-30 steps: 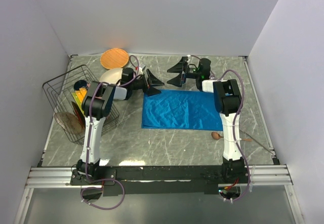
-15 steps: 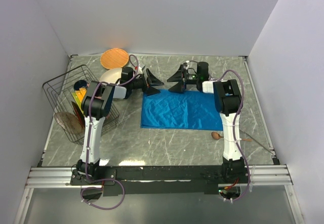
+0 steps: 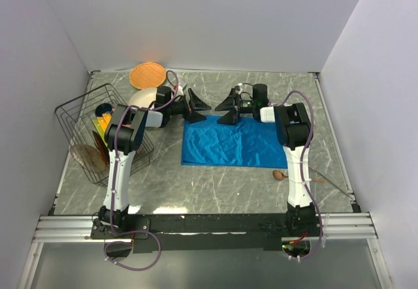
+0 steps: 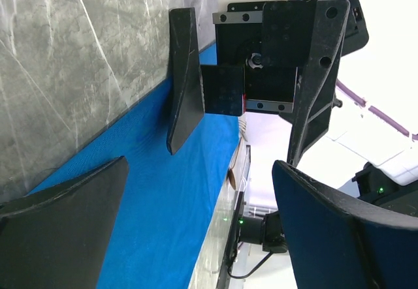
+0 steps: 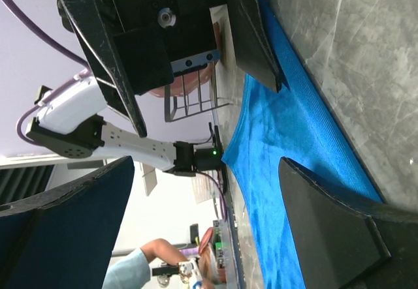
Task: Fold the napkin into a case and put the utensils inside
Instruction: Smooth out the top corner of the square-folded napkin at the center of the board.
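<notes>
The blue napkin (image 3: 228, 142) lies flat as a wide rectangle in the middle of the table. My left gripper (image 3: 198, 106) is open at the napkin's far left corner, facing right. My right gripper (image 3: 226, 111) is open over the far edge, facing left toward it. In the left wrist view the napkin (image 4: 150, 191) runs beneath my open left gripper (image 4: 202, 237), with the right gripper's fingers (image 4: 185, 83) opposite. In the right wrist view my right gripper (image 5: 202, 230) stands over the napkin (image 5: 287, 158). A brown wooden spoon (image 3: 279, 175) lies off the napkin's near right corner.
A wire basket (image 3: 73, 122) with several coloured plates stands at the left. An orange plate (image 3: 147, 75) and a white plate (image 3: 142, 98) lie at the far left. A thin utensil (image 3: 336, 183) lies right of the spoon. Walls enclose three sides.
My right gripper has moved nearer and slightly left, down to the napkin's far edge. The left gripper has barely shifted. Both stay open.
</notes>
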